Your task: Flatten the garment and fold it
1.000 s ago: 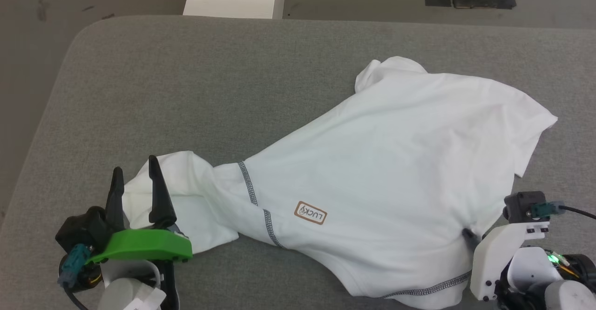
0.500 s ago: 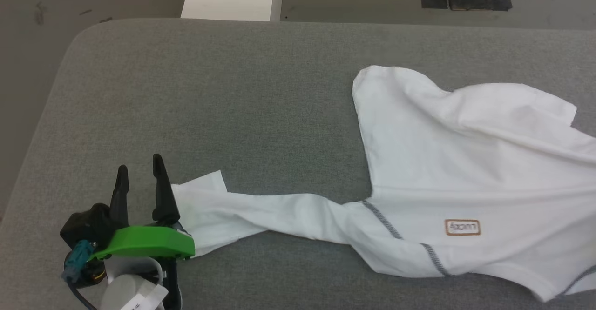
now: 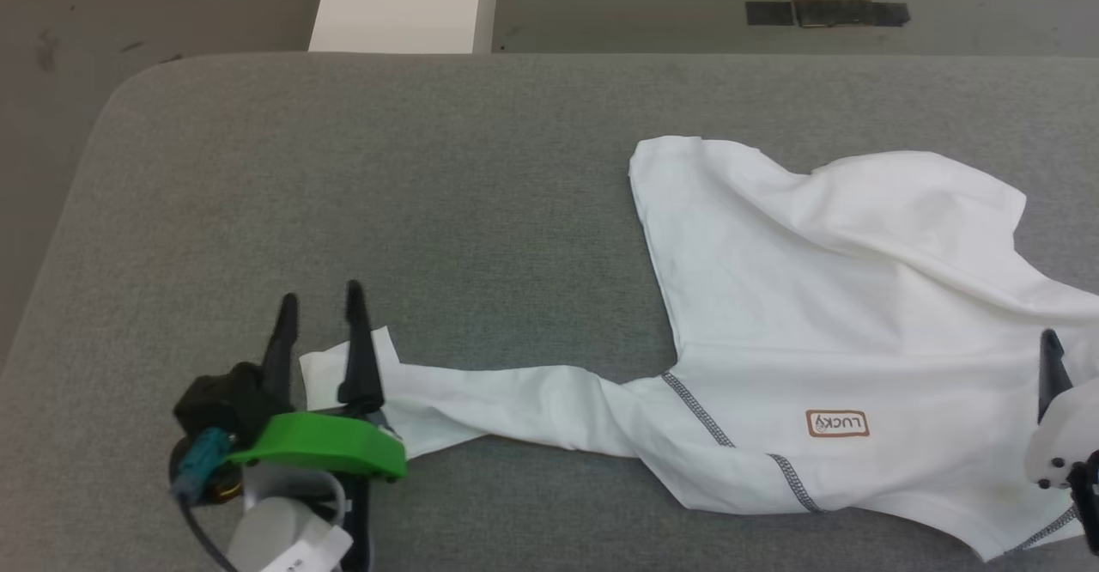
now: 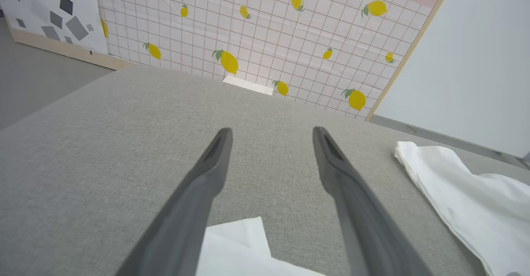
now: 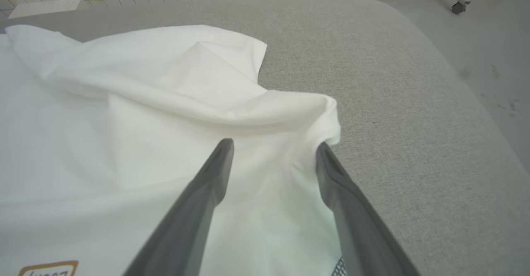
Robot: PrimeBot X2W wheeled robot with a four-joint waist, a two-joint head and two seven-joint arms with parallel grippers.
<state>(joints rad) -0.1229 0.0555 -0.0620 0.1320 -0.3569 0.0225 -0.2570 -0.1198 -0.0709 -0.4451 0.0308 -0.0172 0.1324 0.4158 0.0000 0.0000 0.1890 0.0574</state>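
A grey fabric-covered worktop with rounded corners (image 3: 429, 168) takes up most of the head view. Beyond its far edge is a grey floor (image 3: 172, 14) with a pale wooden skirting. The left wrist view shows a wall panel of pink grid printed with yellow lemons (image 4: 256, 39).

On the floor stand one rigid white box (image 3: 399, 5), close against the worktop's far edge, and two patches of dark tape (image 3: 828, 12).

There is one thin white long-sleeved T-shirt with dark zigzag seam stitching (image 3: 816, 297). It lies rumpled on the right half of the worktop with one brown-edged label (image 3: 837, 423) facing up. A narrow twisted strip of it stretches left towards the near left corner.

Two grippers are over the worktop. The left gripper (image 3: 319, 293) has its jaws wide apart, with the strip's end lying loose well below them. The right gripper (image 5: 274, 143) hovers over the shirt's right edge, jaws also spread and holding nothing.
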